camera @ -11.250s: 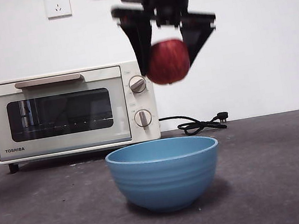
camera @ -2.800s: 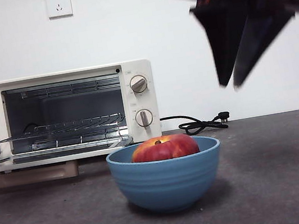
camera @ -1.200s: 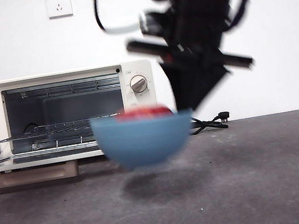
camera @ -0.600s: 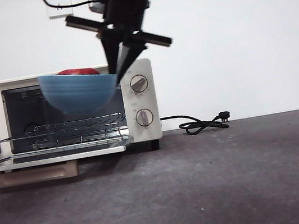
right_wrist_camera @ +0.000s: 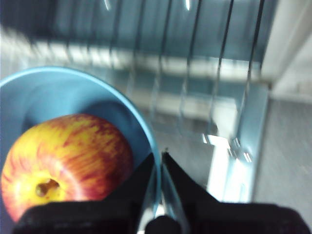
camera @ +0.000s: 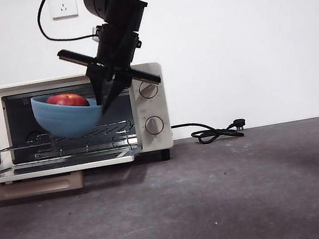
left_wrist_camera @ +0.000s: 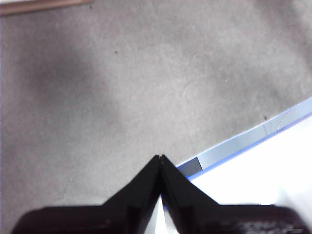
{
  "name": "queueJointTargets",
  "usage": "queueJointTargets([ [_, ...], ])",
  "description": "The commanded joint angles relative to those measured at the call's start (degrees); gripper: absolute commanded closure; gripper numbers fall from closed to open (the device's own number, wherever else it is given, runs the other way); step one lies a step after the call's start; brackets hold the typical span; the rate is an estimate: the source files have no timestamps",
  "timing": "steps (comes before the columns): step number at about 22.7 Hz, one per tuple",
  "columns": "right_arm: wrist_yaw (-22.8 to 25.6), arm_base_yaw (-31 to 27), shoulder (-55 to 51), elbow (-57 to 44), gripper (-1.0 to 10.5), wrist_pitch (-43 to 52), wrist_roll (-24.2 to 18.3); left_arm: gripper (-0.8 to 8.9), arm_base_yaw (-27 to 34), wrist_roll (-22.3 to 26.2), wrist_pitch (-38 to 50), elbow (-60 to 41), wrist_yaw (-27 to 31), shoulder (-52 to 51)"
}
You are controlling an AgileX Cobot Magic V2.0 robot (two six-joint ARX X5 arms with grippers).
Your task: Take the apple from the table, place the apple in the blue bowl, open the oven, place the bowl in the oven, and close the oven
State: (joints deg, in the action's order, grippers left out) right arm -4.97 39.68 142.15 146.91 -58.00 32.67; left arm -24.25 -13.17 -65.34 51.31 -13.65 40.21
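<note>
**Bowl at the oven mouth**

The right end effector point(camera: 103, 101) pinches the blue bowl point(camera: 65, 119) by its rim, tilted, above the wire rack point(camera: 65, 136) inside the open oven point(camera: 148, 106). The apple point(right_wrist_camera: 66, 163) sits inside. The left end effector point(left_wrist_camera: 161, 158) hangs pressed together above the tabletop point(left_wrist_camera: 122, 87).

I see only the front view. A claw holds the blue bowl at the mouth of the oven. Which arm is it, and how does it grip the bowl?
Observer: It is the right claw. It is shut on the rim of the blue bowl, with one jaw inside and one outside.
Operator: Where does the apple lie in the bowl?
Observer: The apple lies close to the wall on the claw's side, with its stem dimple facing up.
Operator: And the other arm?
Observer: The left claw is shut on nothing, over the table.
</note>
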Motion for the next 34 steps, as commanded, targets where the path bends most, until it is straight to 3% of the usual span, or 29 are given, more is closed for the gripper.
queueJointTargets([
  [1, -0.15, -1.07, 0.22, 0.37, 9.6, 1.55, 4.33, 8.18, -0.22, -0.09, -0.2, -0.24, 0.15, -0.5],
  [11, 5.2, -4.17, 0.26, 0.33, 9.6, 3.5, 7.93, 8.18, -0.22, 0.98, -0.72, -0.24, 0.17, -0.5],
  [34, 2.84, -4.42, 1.4, 0.33, 9.6, 5.7, 8.28, 8.18, -0.22, 0.94, -0.61, -0.24, 0.15, -0.46],
])
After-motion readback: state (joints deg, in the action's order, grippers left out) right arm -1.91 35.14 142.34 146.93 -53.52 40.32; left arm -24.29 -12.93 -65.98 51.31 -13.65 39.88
